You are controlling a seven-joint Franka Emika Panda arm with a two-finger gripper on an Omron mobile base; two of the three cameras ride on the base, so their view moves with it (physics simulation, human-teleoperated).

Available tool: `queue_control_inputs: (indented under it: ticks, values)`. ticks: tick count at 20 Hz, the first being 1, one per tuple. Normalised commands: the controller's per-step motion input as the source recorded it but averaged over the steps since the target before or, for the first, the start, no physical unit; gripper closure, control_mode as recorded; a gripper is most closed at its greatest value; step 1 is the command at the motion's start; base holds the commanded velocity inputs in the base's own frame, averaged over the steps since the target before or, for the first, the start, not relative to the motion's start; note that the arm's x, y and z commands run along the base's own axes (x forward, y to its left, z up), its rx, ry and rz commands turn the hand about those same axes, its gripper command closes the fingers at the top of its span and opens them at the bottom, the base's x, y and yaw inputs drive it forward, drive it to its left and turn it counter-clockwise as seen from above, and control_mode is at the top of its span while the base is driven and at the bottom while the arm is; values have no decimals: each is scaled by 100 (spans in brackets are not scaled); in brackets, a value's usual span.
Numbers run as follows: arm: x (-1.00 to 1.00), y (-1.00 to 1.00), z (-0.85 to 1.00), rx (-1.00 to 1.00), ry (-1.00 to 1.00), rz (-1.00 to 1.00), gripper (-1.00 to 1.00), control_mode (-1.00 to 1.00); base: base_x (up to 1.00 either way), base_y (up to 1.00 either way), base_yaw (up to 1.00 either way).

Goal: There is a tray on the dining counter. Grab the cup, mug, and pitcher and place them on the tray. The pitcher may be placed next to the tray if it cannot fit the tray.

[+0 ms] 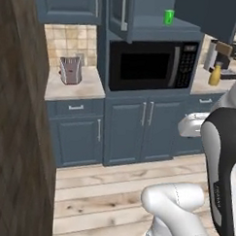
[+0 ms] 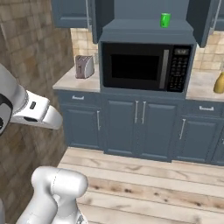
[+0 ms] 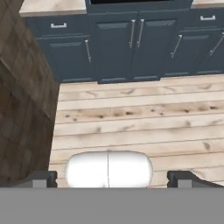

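The green mug (image 1: 168,16) (image 2: 165,19) stands on a shelf above the microwave, under open cabinet doors. Far to the right, the amber pitcher (image 1: 215,74) (image 2: 219,83) stands on the back counter; the right base view cuts it off at the edge. In the hand view my gripper (image 3: 111,179) is open, its two dark fingertips (image 3: 41,178) wide apart with nothing between them. It hangs over the wooden floor and faces the blue lower cabinets, well short of the mug and the pitcher. The tray, the cup and the dining counter are out of view.
A black microwave (image 1: 152,65) is built in between the blue cabinets (image 3: 113,43). A silver toaster (image 1: 70,70) sits on the left counter and a coffee machine (image 1: 227,56) stands behind the pitcher. A brown wall (image 1: 17,135) closes the left side. Plank floor (image 3: 140,113) lies open ahead.
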Motion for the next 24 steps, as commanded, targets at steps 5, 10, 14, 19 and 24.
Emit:
queue_control_inputs:
  ticks: [5, 10, 14, 19, 24]
  values:
    - [0, 0, 0, 0, 0, 0, -100, 100, 85, 0, 0]
    - [0, 0, 0, 0, 0, 0, -100, 100, 75, -17, 0]
    - [0, 0, 0, 0, 0, 0, -100, 100, 45, -49, 0]
    - [0, 0, 0, 0, 0, 0, -100, 100, 46, -61, 0]
    - [0, 0, 0, 0, 0, 0, -100, 100, 56, -56, 0]
